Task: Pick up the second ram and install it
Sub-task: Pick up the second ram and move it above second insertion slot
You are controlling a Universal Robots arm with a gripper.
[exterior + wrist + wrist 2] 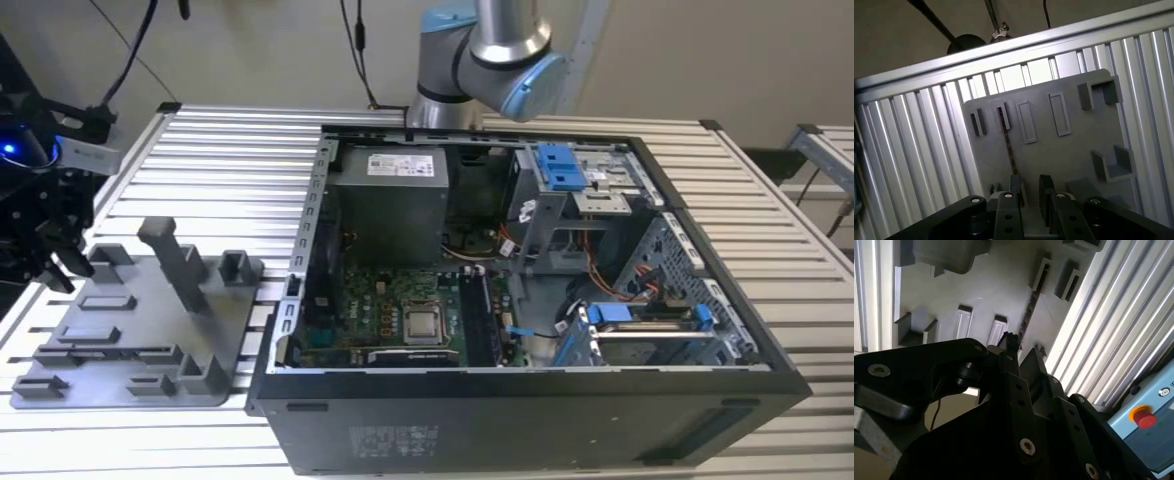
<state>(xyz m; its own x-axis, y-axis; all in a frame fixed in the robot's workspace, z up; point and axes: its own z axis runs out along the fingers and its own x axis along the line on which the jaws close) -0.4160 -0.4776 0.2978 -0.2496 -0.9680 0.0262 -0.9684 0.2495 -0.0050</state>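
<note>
While the second ram point(1008, 142) sits edge-on in the grey tray point(1074, 150), the tool point(1030, 181) hovers parted, holding nothing.

1. The memory stick point(1009, 145) is a long, very thin, dark strip, seen edge-on.
2. It stands on its long edge on the grey tray point(1074, 155), one end against a small raised block.

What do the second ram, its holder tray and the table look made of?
Second ram: dark board seen edge-on, material unclear. Holder tray: matte grey plastic, probably; uniform colour, moulded blocks. Table: bare metal, likely aluminium; shiny ribbed slats.
</note>
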